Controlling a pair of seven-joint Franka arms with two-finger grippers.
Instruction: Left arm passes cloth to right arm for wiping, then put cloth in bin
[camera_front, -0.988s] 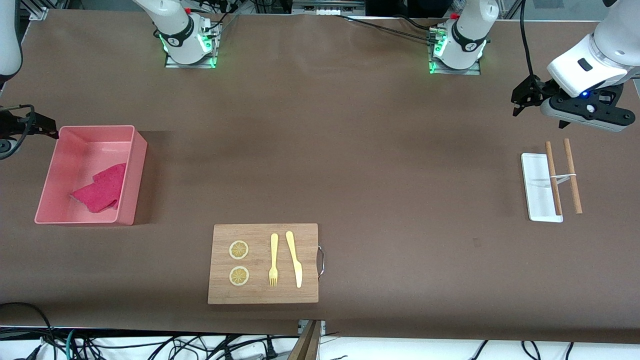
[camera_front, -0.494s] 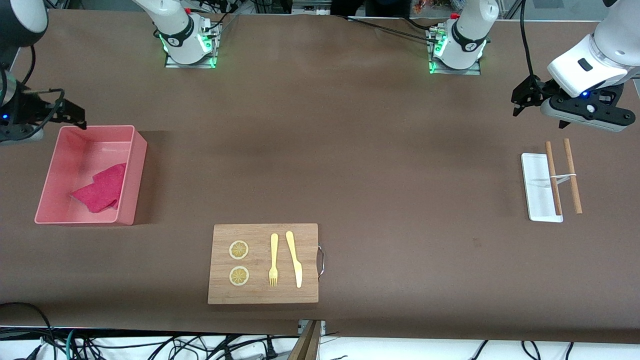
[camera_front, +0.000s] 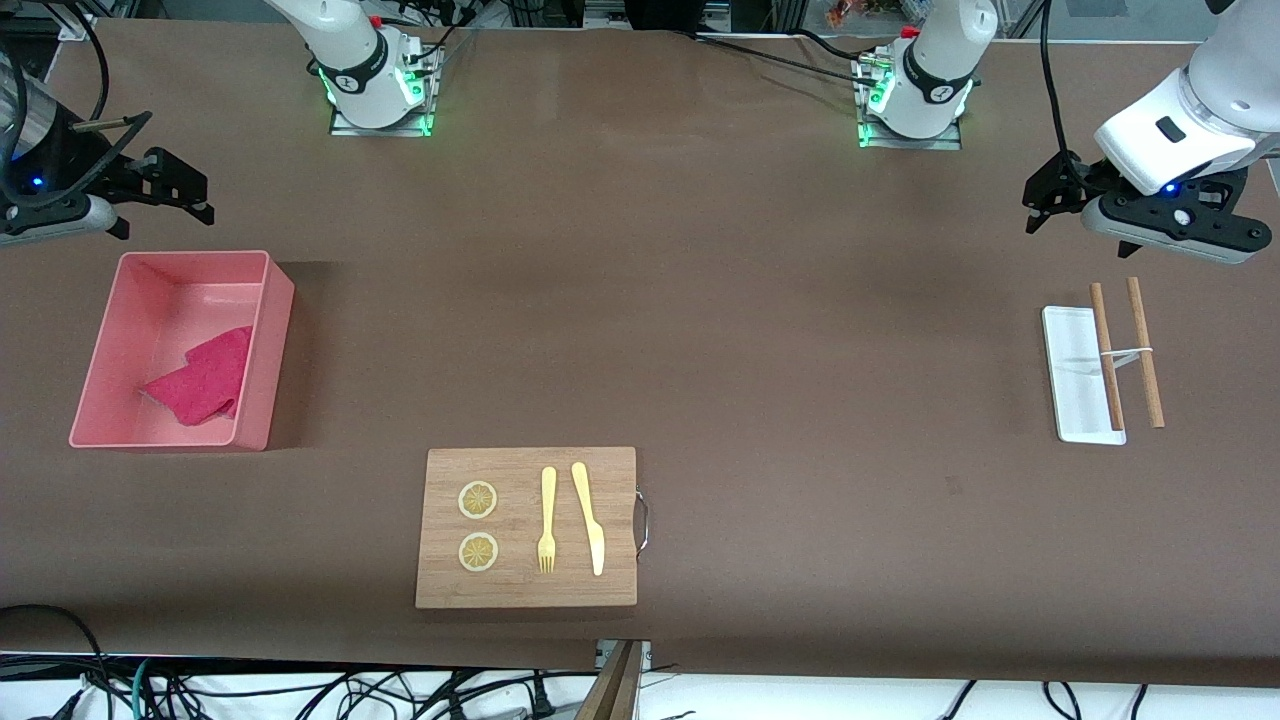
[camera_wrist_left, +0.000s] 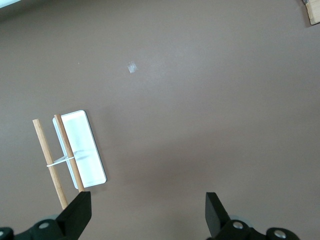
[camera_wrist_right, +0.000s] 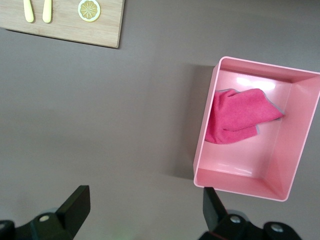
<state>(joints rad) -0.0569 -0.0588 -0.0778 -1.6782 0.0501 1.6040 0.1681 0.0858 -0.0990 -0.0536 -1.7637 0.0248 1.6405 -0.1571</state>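
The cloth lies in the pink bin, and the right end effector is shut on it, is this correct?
Not quite. The cloth does lie in the bin, but the right end effector is open and empty, up in the air beside the bin; the right wrist view shows it.

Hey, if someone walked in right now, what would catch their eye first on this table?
The crimson cloth lying crumpled in the pink bin at the right arm's end of the table. Next, the wooden board nearest the front camera, carrying lemon slices, a fork and a knife. Both hands hang open, holding nothing.
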